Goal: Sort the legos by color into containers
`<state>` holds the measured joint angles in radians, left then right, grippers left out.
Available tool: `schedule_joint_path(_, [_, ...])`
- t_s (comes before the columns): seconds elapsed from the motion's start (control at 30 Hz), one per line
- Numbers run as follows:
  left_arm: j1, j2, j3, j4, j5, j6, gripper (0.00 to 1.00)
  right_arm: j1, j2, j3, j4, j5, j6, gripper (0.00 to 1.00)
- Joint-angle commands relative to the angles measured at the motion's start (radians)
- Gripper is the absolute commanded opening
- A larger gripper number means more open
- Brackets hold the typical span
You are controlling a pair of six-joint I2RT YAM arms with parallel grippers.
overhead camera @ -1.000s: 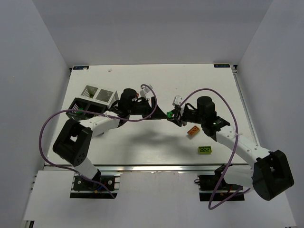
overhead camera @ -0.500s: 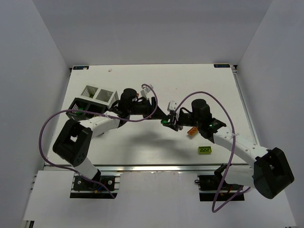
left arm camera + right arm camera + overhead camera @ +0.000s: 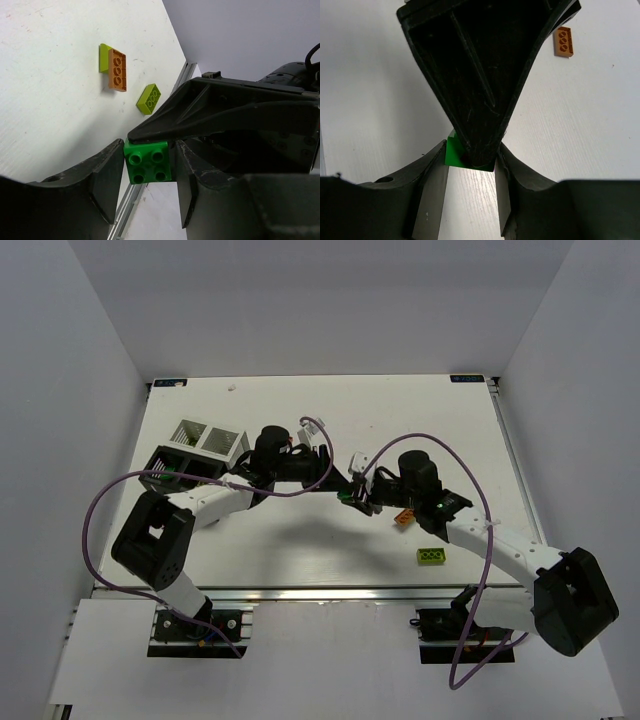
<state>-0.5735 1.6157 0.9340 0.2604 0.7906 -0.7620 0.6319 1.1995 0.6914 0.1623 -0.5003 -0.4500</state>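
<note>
Over the middle of the table my two grippers meet round one dark green lego (image 3: 346, 497). My right gripper (image 3: 470, 150) is shut on that lego (image 3: 453, 152); the left arm's black finger (image 3: 480, 75) covers most of it. In the left wrist view the lego (image 3: 148, 162) shows its studs between the fingers of my left gripper (image 3: 149, 150). One finger touches it and a thin gap remains at the other, so that gripper is still open. An orange lego (image 3: 405, 517) and a lime lego (image 3: 432, 556) lie on the table. The white container (image 3: 205, 438) and black container (image 3: 165, 468) stand at the left.
In the left wrist view the orange lego (image 3: 117, 70) lies partly over a lime one (image 3: 104, 57), with another lime lego (image 3: 149, 98) near the table's front rail. The right wrist view has the orange lego (image 3: 563, 41) at its top right. Purple cables loop from both arms.
My right gripper has carried the green lego leftward to the left gripper. The left gripper's jaws have narrowed round it. The legos on the table have not moved.
</note>
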Motion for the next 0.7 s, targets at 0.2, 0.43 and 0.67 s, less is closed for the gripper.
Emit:
schedule_joint_path(0.2, [-0.023, -0.002, 0.057, -0.067, 0.029, 0.047, 0.6, 0.005, 0.0, 0.011, 0.118, 0.123, 0.025, 0.0])
schedule_joint_path(0.43, [-0.023, 0.003, 0.06, -0.076, 0.032, 0.056, 0.52, 0.005, 0.006, 0.013, 0.111, 0.094, 0.028, 0.0])
schedule_joint_path(0.67, [-0.023, 0.006, 0.074, -0.099, 0.045, 0.07, 0.1, 0.003, 0.012, 0.022, 0.102, 0.094, 0.028, 0.12])
